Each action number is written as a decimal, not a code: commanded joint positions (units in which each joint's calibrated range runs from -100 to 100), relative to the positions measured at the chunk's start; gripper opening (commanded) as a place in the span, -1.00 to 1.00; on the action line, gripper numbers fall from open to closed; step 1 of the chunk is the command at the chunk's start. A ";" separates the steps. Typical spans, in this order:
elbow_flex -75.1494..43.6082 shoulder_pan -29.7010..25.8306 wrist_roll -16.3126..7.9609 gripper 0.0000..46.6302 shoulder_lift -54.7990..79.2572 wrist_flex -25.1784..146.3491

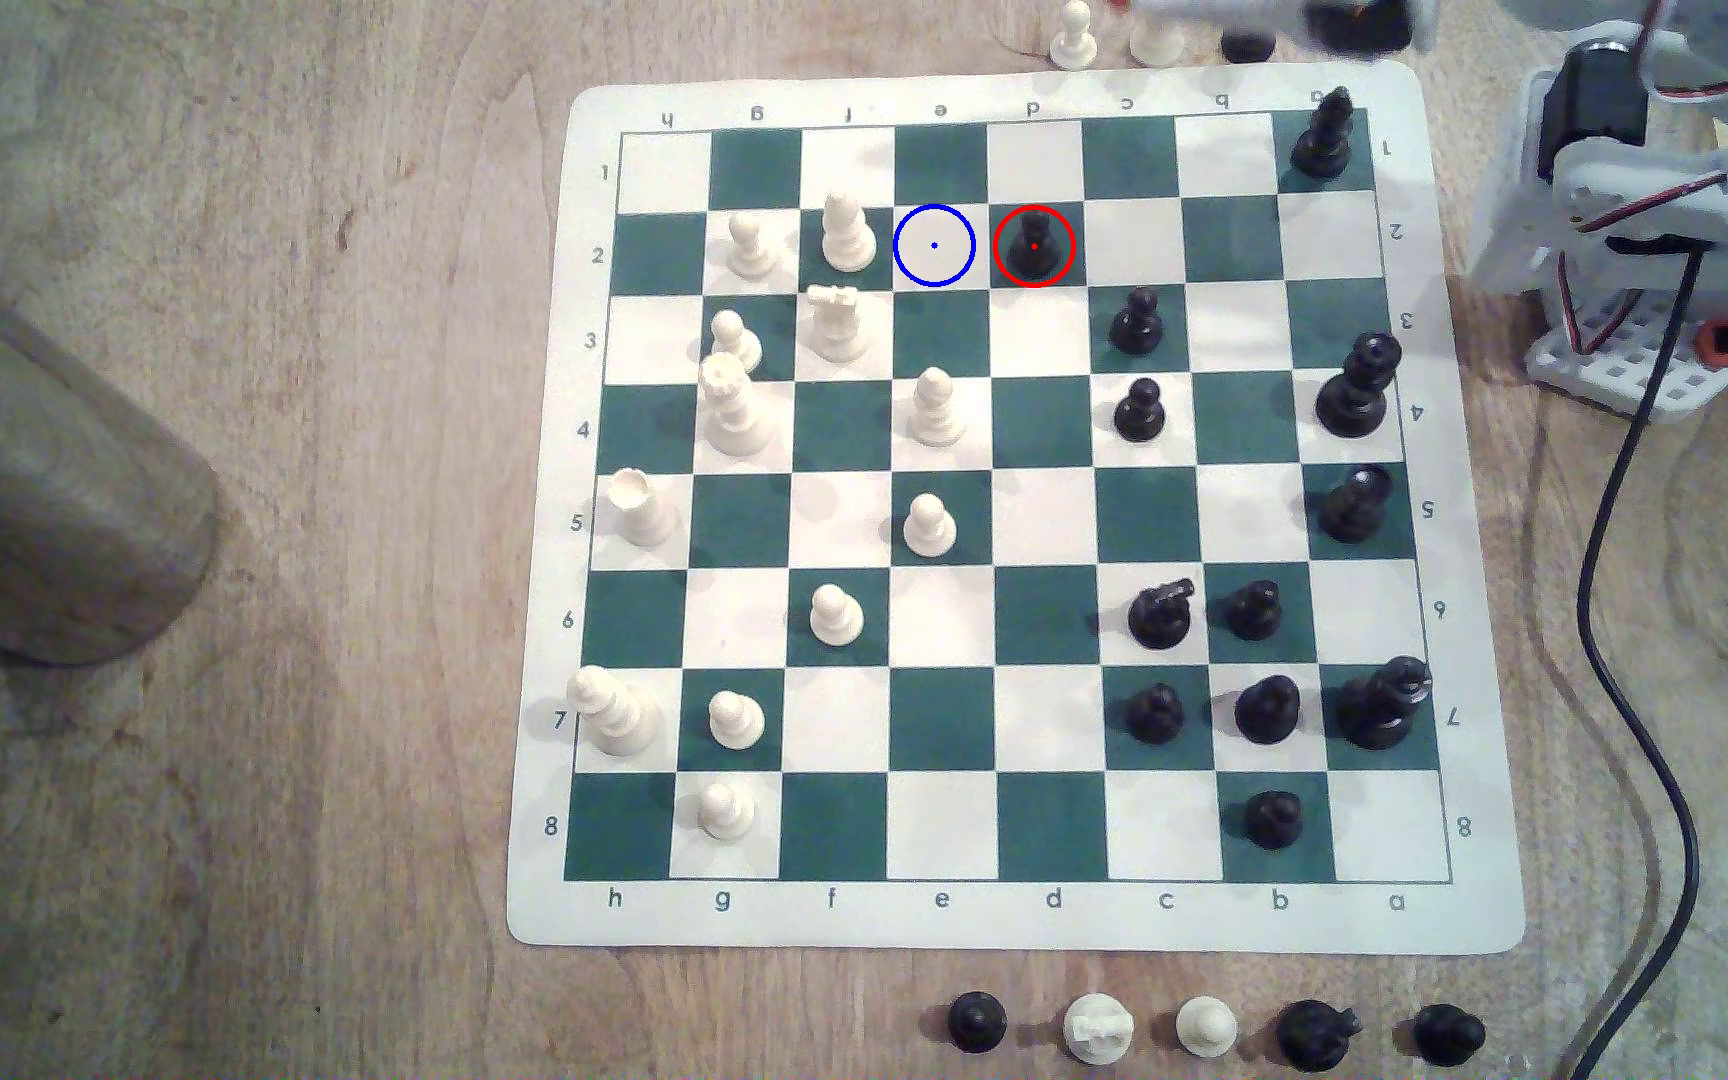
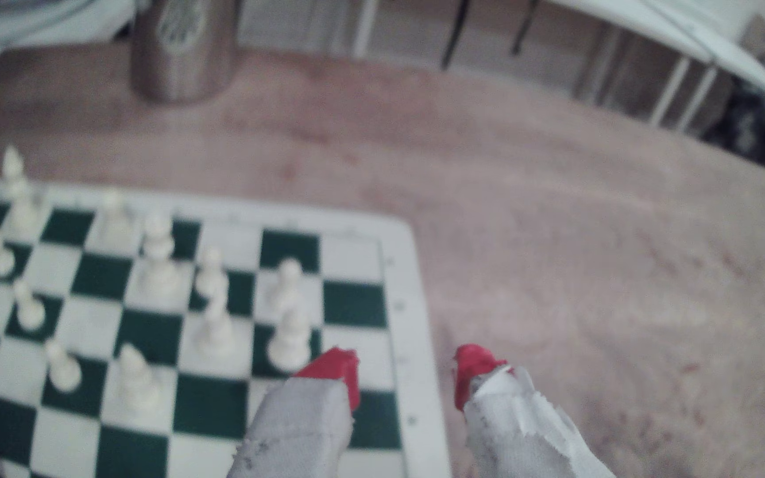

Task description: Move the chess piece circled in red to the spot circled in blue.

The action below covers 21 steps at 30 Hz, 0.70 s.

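Observation:
The chess piece (image 1: 1034, 246), a small black pawn, stands upright inside the red ring on a dark green square in row 2 of the board (image 1: 943, 924). The spot (image 1: 934, 245) is the bare cream square ringed in blue, one square toward the exterior view's left of the pawn. In the wrist view my gripper (image 2: 406, 367) hangs open over the board's edge (image 2: 417, 321). Its red fingertips (image 2: 341, 367) are wrapped in white tape, and nothing is between them. The arm (image 1: 1618, 177) stands off the board at the exterior view's upper right, far from the pawn.
A tall white piece (image 1: 847, 234) stands right beside the spot on the exterior view's left. Black pawns (image 1: 1137, 322) are a column right of the red ring. A metal tumbler (image 1: 39, 488) stands at far left. Captured pieces (image 1: 1203, 1028) line the near edge. A black cable (image 1: 1649, 644) runs down the right.

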 commanded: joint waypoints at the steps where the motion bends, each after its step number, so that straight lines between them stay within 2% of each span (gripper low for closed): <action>1: -10.34 -0.20 1.81 -0.46 10.41 6.17; 7: -16.50 0.11 0.98 -0.41 23.22 9.77; 12: -17.23 0.19 -2.05 -0.37 29.00 7.80; 13: -16.41 0.35 -3.42 -0.38 30.78 5.43; 16: -15.50 0.35 -5.57 -0.40 33.33 2.73; 17: -15.50 0.35 -6.69 -0.41 34.34 1.91; 18: -16.32 0.35 -8.89 -0.44 36.47 1.01; 21: -18.68 0.03 -12.01 -0.47 40.80 1.09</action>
